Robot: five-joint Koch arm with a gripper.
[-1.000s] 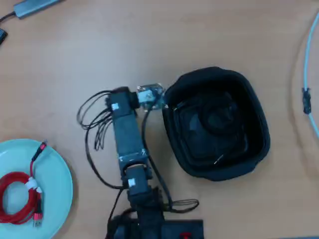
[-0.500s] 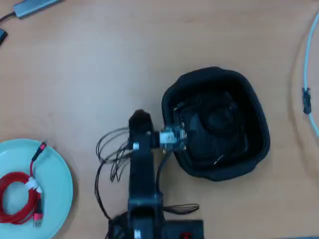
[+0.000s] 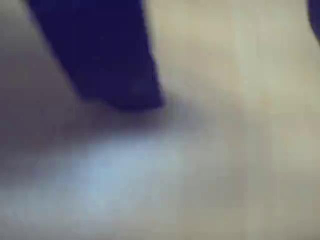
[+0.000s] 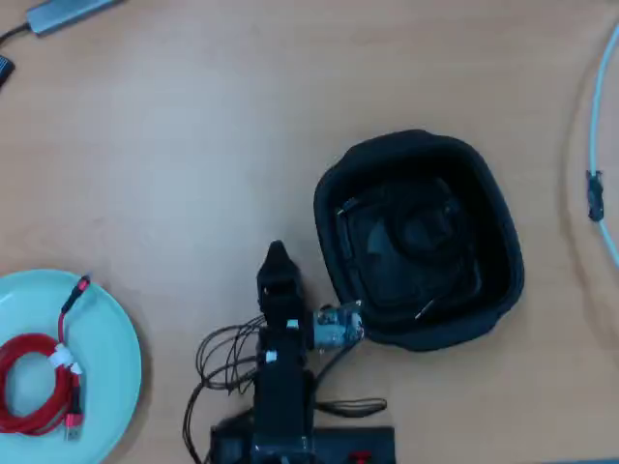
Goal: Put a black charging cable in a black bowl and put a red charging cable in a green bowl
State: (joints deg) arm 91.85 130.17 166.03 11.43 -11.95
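Cables light, floppy: red cable (image 4: 37,382) in green bowl (image 4: 106,333); black cable (image 4: 411,237) in black bowl (image 4: 503,232). Grip across coil. Gripper (image 4: 276,259) state open.

The arm (image 4: 280,367) is matte black and blocky, with a silvery motor (image 4: 337,327) on one side and thin black wires (image 4: 224,353) looping out.

Seen from overhead, the black jointed arm (image 4: 280,387) is folded back tight over its base at the bottom edge of the surface, loose thin wires looping off its left side. Its dark pincer (image 4: 277,261) points toward the top edge, only one tip showing. The wrist view is blurred: one dark finger (image 3: 107,60) reaches in from the top.
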